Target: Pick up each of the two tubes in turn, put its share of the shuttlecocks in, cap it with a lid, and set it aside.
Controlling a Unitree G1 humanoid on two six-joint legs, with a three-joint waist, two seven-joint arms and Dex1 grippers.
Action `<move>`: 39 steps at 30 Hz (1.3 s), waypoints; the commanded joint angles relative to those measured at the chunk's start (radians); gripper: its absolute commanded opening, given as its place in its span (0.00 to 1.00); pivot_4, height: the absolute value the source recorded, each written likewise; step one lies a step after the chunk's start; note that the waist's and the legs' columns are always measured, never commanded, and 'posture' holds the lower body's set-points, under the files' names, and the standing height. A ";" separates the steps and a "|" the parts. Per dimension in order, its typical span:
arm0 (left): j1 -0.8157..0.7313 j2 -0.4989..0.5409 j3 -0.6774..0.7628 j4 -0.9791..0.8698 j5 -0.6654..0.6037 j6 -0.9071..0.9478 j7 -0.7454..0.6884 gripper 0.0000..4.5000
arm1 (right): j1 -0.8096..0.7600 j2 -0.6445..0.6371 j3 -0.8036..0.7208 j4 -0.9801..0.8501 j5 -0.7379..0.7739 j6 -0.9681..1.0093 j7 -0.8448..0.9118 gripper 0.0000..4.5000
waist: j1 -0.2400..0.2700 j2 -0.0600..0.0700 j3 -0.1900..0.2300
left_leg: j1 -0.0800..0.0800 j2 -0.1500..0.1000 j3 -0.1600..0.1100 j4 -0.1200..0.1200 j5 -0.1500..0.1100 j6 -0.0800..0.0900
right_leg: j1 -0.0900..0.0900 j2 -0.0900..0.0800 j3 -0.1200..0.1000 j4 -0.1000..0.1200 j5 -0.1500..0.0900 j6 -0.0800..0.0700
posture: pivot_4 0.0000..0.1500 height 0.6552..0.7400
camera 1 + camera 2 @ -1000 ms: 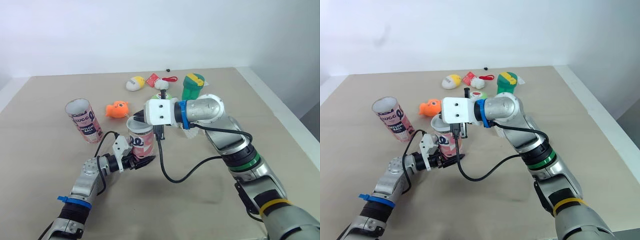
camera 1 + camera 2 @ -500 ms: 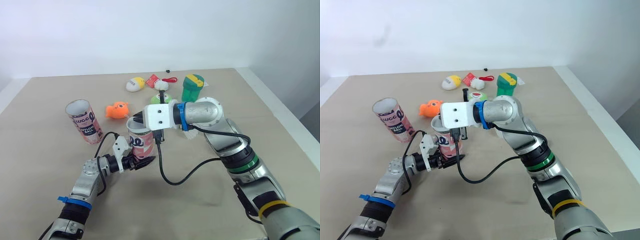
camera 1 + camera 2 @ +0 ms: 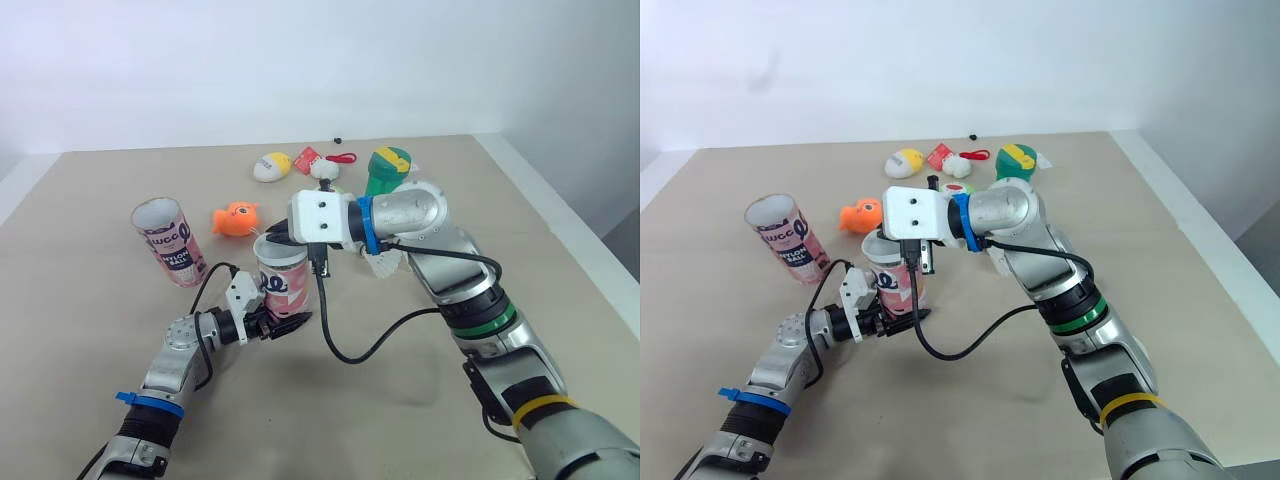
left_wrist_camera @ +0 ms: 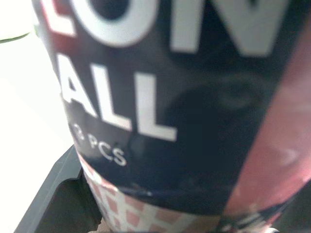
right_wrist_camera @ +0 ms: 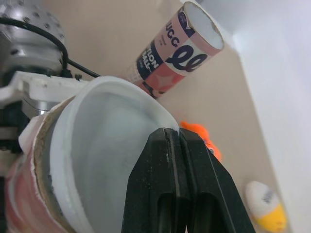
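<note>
My left gripper (image 3: pixel 277 320) clasps the lower part of a pink and navy tube (image 3: pixel 284 287), holding it upright on the table; the tube's print (image 4: pixel 184 97) is right in front of the left wrist camera. A white lid (image 5: pixel 104 145) sits in the tube's mouth, slightly askew. My right gripper (image 3: pixel 268 237) is shut, its tips pinching the lid's rim. A second open tube (image 3: pixel 168 241) stands tilted to the left. A white shuttlecock (image 3: pixel 383 265) lies behind my right forearm.
An orange fish toy (image 3: pixel 236 219) lies between the two tubes. Farther back sit a yellow and white egg (image 3: pixel 270 166), a red packet (image 3: pixel 306 158), a small white toy (image 3: pixel 322 170) and a green bottle (image 3: pixel 386 170). A black cable hangs from my right wrist.
My right gripper has lifted slightly at the tube's mouth, still shut. The left gripper and its tube have stayed in place.
</note>
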 commanded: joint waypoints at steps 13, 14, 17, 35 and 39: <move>0.022 -0.010 -0.060 0.063 0.049 0.056 0.013 0.78 | -0.116 -0.015 -0.012 0.002 0.063 -0.003 0.041 0.01 | 0.002 -0.001 0.006 | -0.004 -0.001 -0.002 0.000 0.000 0.000 | -0.001 -0.001 -0.001 -0.003 0.000 0.001 | 1.00 1.00; 0.022 -0.010 -0.060 0.063 0.049 0.057 0.012 0.78 | -0.134 -0.018 -0.021 0.006 0.067 0.000 0.042 0.01 | 0.002 -0.001 0.006 | -0.004 -0.001 -0.002 0.000 0.000 0.000 | -0.001 -0.001 -0.001 -0.003 0.000 0.001 | 1.00 1.00; 0.021 -0.009 -0.063 0.063 0.049 0.058 0.009 0.78 | -0.189 -0.031 -0.049 0.012 0.091 0.014 0.046 0.01 | 0.003 0.000 0.007 | -0.006 -0.001 -0.002 0.000 0.000 0.000 | -0.001 -0.001 -0.002 -0.002 0.001 0.001 | 1.00 1.00; 0.022 -0.008 -0.074 0.061 0.041 0.058 0.021 0.78 | -0.182 -0.098 0.016 0.059 0.079 -0.066 0.073 0.01 | 0.004 -0.001 0.008 | -0.014 -0.016 -0.011 0.000 0.001 0.001 | 0.000 -0.016 -0.006 -0.004 0.002 0.010 | 1.00 1.00; 0.025 -0.012 -0.075 0.058 0.042 0.058 0.025 0.78 | -0.166 -0.090 0.011 0.063 0.077 -0.086 0.059 0.01 | 0.004 -0.001 0.008 | -0.016 -0.016 -0.012 0.000 0.001 0.001 | -0.001 -0.016 -0.008 -0.004 0.002 0.009 | 1.00 1.00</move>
